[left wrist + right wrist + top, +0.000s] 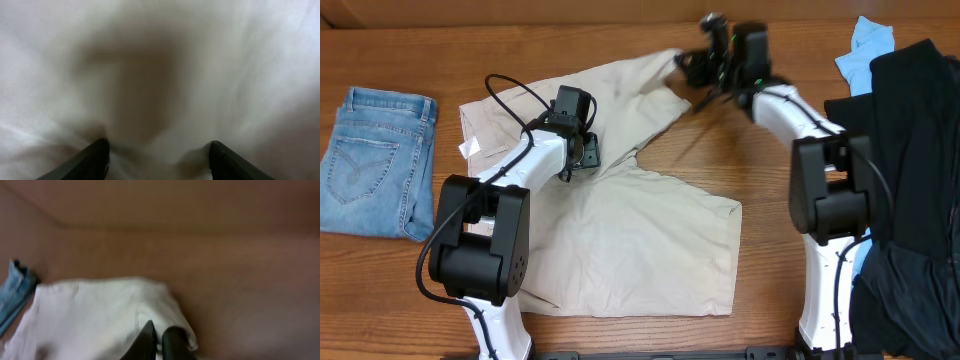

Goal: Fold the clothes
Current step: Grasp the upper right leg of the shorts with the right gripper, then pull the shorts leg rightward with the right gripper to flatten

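At the far hem of the khaki shorts (pixel 650 240), the right gripper (pixel 688 66) has its jaws pinched together on the cloth. The right wrist view shows the two dark fingers (pixel 147 340) closed on the pale edge, so it is gripping the shorts. The shorts lie spread across the middle of the wooden table (pixel 760 150), with the waistband toward the folded jeans (pixel 380 160) and the two legs fanning away from them.

The left gripper (pixel 584 152) is down on the shorts where the legs split. Its jaws stand apart, with cloth filling the left wrist view between the fingers (pixel 95 160). It holds nothing and seems to press or hover right at the fabric.

This looks like spreading: the far leg is being straightened out flat. The next move probably calls for the right arm to lay the lifted hem down on the far side and let go. The left gripper would pin the crotch so the garment does not slide.

The right arm is stretched long beyond the shorts. The left arm is bent, with its wrist tipped down over them. A black garment (pixel 910 130) and a light blue garment (pixel 868 45) wait well apart from the shorts, on the side away from the jeans.
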Controlling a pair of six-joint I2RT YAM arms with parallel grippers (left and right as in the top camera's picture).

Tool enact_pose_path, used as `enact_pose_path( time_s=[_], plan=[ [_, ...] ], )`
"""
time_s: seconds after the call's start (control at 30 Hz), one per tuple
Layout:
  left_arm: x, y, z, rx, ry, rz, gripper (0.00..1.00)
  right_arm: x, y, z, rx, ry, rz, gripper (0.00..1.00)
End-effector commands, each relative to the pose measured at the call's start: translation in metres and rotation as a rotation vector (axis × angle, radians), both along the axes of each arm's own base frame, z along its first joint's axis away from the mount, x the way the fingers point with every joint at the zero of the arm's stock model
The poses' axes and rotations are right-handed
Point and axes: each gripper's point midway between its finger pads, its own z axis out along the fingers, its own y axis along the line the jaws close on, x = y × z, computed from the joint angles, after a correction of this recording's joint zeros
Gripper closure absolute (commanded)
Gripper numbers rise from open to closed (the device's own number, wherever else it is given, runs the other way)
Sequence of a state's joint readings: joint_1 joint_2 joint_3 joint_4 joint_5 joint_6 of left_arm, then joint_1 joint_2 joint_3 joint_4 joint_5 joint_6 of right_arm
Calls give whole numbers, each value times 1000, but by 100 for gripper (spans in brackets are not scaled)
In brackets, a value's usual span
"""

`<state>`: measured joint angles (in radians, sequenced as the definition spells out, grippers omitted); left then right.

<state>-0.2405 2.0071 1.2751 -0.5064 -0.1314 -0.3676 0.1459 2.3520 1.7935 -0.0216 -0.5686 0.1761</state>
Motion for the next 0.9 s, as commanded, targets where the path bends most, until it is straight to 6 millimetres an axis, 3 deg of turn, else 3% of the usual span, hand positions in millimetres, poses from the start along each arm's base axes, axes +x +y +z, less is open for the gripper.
enact_pose_path(
  time_s=[0.0, 0.03, 0.07, 0.1, 0.13, 0.23, 0.43, 0.67, 0.87],
  plan=[
    [-10, -3, -18, -16, 62, 4, 33, 31, -38, 55, 9, -92, -96, 83],
    [-10, -3, -18, -16, 62, 4, 33, 34, -42, 63, 9, -96, -103, 68],
    [-10, -3, -18, -16, 62, 4, 33, 34, -44, 66, 8, -95, -105, 43],
    [-10, -3, -18, -16, 62, 4, 33, 34, -46, 68, 6, -81, -108, 30],
    [-10, -3, -18, -16, 62, 4, 33, 33, -48, 65, 1, -63, -109, 24],
    [-11, -3, -18, -16, 64, 4, 34, 19, -54, 40, -25, 60, -111, 16],
    [-12, -2, -18, -14, 69, 4, 34, -40, -72, -30, -179, 417, -115, 6],
    [-11, -3, -18, -15, 65, 4, 34, -84, -50, -63, -234, 568, -31, 6],
    [-12, -2, -18, -15, 67, 4, 33, -98, -31, -94, -306, 584, -30, 7]
  ],
)
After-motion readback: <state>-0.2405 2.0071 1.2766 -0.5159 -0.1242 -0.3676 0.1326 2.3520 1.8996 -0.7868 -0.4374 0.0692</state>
